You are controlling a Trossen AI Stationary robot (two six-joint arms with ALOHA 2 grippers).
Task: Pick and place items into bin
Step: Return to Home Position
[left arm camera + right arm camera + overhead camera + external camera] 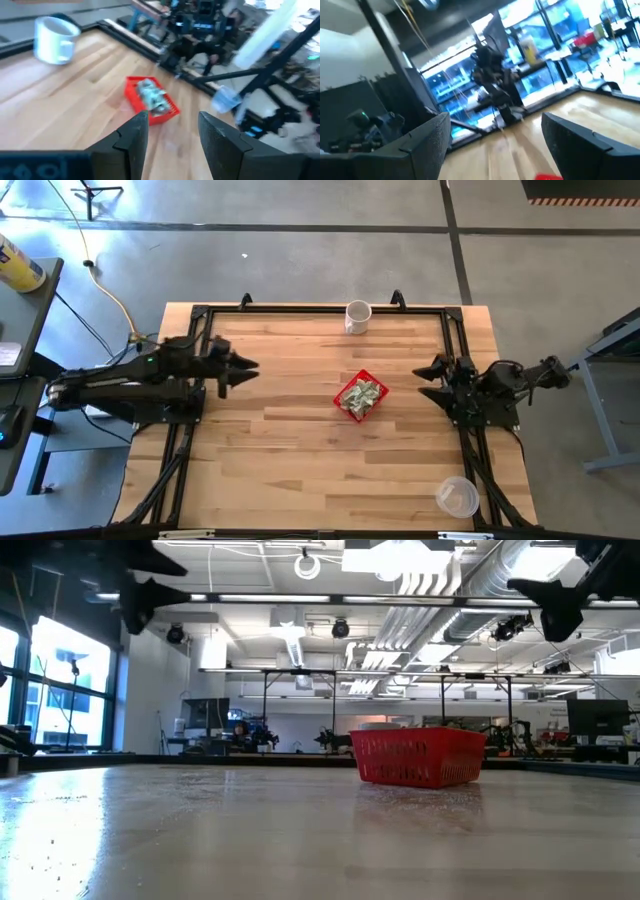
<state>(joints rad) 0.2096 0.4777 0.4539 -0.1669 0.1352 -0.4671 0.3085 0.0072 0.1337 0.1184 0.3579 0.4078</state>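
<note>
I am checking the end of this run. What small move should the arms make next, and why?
Probably pull both arms back to rest. The left gripper and right gripper are open and empty, the pieces lie in the basket, and none shows on the table.

red basket [167, 111] of paper pieces [152, 95] beyond parted fingers [131, 141]

No text, brand or number can be read anywhere but for a few blurred letters at the lower left of the left wrist view. Markings on the yellow canister [20, 265] are too small to read
</note>
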